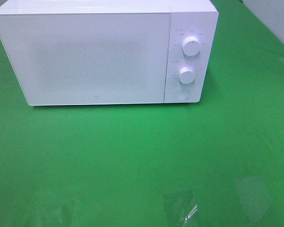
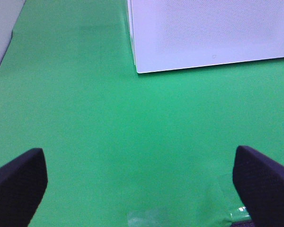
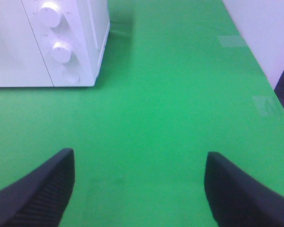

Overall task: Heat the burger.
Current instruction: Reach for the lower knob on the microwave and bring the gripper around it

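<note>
A white microwave (image 1: 85, 56) is set at the far side of the green table (image 1: 132, 161), with its door closed. An upper dial (image 1: 191, 46), a lower dial (image 1: 186, 74) and a round button (image 1: 181, 94) are seen on its right panel. The burger is shown in no view, and whether it is behind the frosted door cannot be told. The left gripper (image 2: 139, 189) is held above the table with its fingers spread wide, nothing grasped. The right gripper (image 3: 139, 184) is spread likewise, near the microwave's panel side. A clear shiny scrap (image 1: 185, 208), possibly tape, is seen near the front edge.
</note>
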Robot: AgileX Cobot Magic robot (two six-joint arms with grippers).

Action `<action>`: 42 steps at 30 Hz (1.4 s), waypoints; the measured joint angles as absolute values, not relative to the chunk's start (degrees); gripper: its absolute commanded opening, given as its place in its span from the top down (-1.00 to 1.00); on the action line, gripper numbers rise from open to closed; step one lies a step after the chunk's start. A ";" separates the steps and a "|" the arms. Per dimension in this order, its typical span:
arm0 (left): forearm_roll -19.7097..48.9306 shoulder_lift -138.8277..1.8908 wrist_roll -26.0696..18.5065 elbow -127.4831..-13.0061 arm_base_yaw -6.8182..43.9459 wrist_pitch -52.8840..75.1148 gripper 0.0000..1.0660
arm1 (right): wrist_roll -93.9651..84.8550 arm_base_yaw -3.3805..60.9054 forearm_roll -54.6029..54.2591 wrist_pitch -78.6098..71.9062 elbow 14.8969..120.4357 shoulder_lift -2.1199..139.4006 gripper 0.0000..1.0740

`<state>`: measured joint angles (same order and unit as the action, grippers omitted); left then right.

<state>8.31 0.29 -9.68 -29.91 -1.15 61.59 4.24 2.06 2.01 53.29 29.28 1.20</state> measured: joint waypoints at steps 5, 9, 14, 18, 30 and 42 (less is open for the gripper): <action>8.37 0.29 -9.68 -29.91 -1.15 61.59 -0.87 | 4.47 2.06 1.20 45.72 30.02 7.33 -0.34; 8.37 0.29 -9.68 -29.91 -1.15 61.59 -0.87 | 4.58 2.06 1.03 41.08 30.02 12.55 -0.34; 8.37 0.29 -9.68 -29.91 -1.15 61.59 -0.87 | 4.64 2.06 1.03 33.52 30.02 17.42 -0.34; 8.37 0.29 -9.68 -29.91 -1.15 61.59 -0.87 | 4.64 2.06 1.03 27.79 30.02 20.51 -0.34; 8.37 0.29 -9.68 -29.91 -1.15 61.59 -0.87 | 4.64 2.06 1.03 14.55 30.02 37.47 -0.34; 8.37 0.29 -9.68 -29.91 -1.15 61.59 -0.87 | 4.58 2.06 1.43 1.89 30.02 51.68 -0.34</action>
<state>8.37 0.29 -9.68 -29.91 -1.15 61.59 4.58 2.06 1.43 1.89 30.02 51.68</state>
